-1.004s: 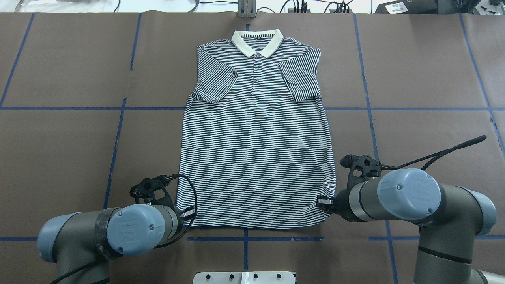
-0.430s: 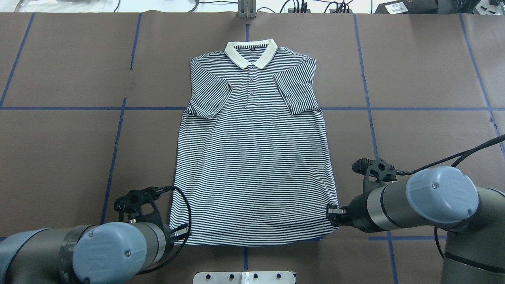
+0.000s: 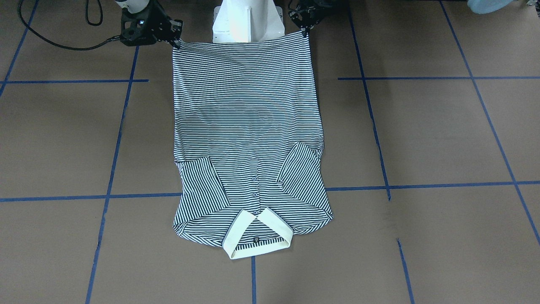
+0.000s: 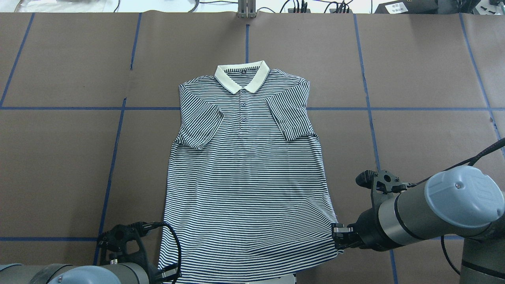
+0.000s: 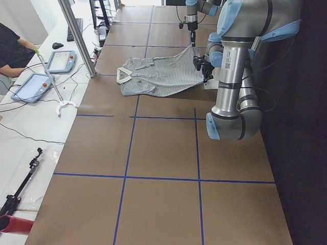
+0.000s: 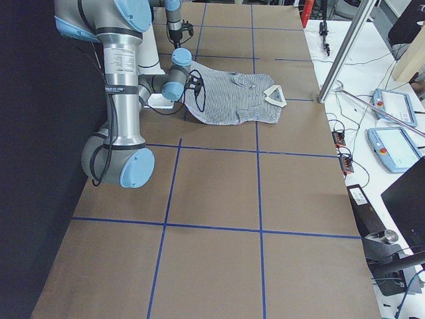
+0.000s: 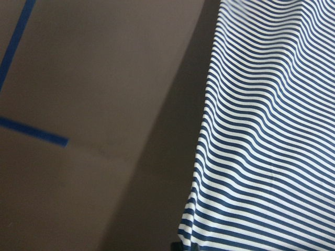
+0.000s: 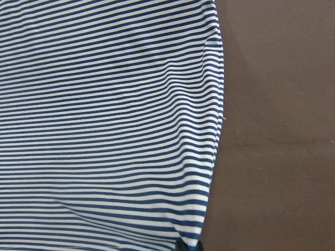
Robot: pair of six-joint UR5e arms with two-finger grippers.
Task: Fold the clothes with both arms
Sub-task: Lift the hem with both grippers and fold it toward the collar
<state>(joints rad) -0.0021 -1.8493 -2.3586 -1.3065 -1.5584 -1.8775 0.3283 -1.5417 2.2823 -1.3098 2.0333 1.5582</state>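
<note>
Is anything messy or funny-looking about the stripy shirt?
Nothing is torn or spilled. The polo shirt's near edge is lifted off the table, because the left gripper and right gripper each pinch a bottom corner, while the collar end lies flat. Both sleeves are folded in over the chest.

1. The light is bright and even in all views but the left wrist one.
2. In the front view the white base (image 3: 240, 21) at 12 o'clock glows too bright.
3. In the left wrist view the shirt (image 7: 272, 130) drops a soft dark shadow toward 9 o'clock. Its stripes go fuzzy at 1 o'clock.
4. The left side view is black at 3 o'clock, and the right side view at 9 o'clock.
</note>
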